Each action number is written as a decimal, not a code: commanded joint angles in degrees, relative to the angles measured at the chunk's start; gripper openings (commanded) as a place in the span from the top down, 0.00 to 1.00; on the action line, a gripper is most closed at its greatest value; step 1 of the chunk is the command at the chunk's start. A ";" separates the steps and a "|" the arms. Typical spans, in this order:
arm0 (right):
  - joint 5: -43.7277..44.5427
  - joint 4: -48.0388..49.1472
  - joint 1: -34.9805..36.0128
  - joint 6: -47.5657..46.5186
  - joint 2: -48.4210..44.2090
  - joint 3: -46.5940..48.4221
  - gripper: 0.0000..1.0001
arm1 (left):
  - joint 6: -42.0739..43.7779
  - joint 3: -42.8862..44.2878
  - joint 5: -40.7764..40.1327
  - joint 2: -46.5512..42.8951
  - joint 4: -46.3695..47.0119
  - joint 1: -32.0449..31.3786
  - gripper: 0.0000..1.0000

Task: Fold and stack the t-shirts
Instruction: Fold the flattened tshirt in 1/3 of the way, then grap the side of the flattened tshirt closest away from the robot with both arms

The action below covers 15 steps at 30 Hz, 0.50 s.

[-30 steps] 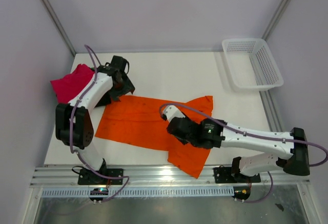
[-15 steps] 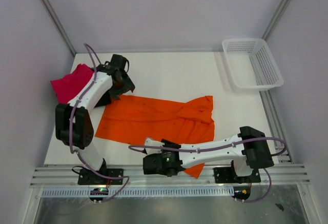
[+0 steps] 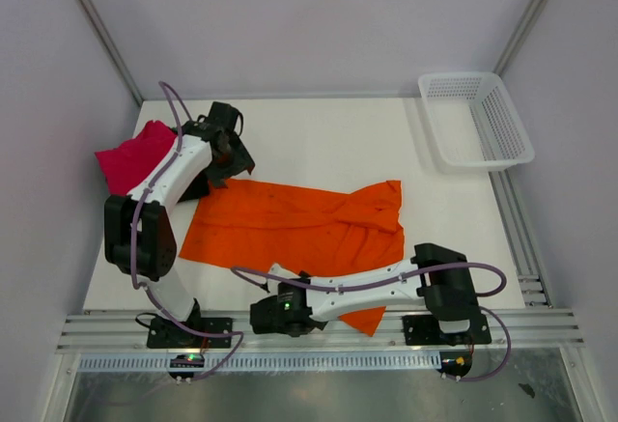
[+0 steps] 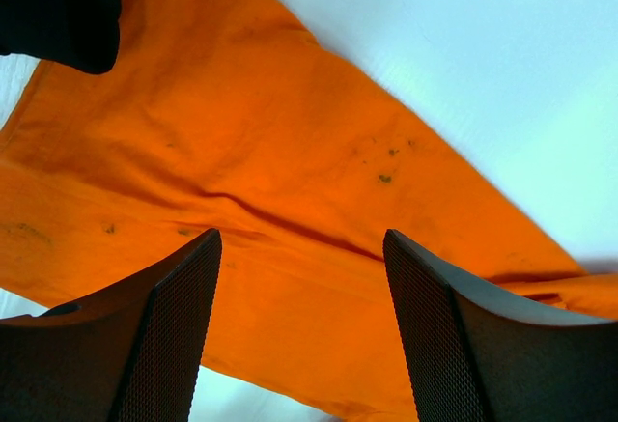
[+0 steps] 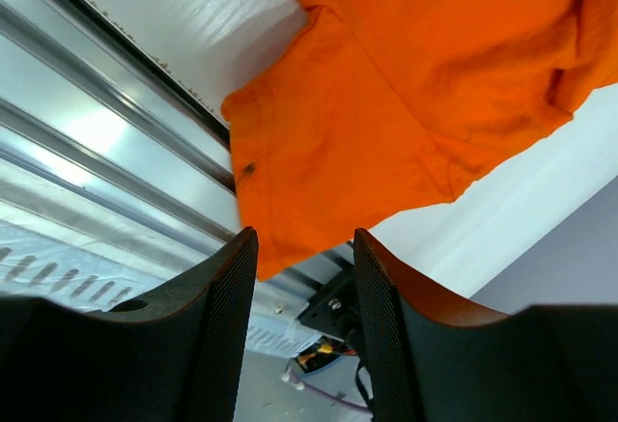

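The left gripper (image 4: 300, 240) has its two black jaws spread wide with nothing between them. Through the gap the orange t-shirt (image 4: 290, 152) lies spread on the white table (image 4: 502, 45), with one long crease and a few dark specks. In the top view the left gripper (image 3: 224, 156) sits in the left half of the frame, at the upper left corner of the orange t-shirt (image 3: 290, 229); whether it touches the cloth cannot be told.

The right gripper (image 5: 301, 248) also has its jaws apart and empty. Beyond them a flap of the shirt reaches the table edge beside the metal rail (image 5: 87, 74). From above, the right gripper (image 3: 268, 316) is low in the frame, left of centre, its arm stretched along the shirt's lower edge.

The magenta t-shirt (image 3: 135, 156) lies bunched at the table's left edge, beside the left arm. The white mesh basket (image 3: 480, 164) stands at the upper right, well apart from both shirts
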 commanded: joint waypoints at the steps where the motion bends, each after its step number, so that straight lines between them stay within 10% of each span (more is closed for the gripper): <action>1: -2.78 -4.66 0.54 7.95 0.83 1.96 0.51 | 1.27 0.63 0.25 -0.59 0.04 0.26 0.29; 15: -6.12 0.96 2.12 18.77 -0.31 -8.84 0.51 | 1.98 0.54 3.33 0.29 0.74 0.26 0.29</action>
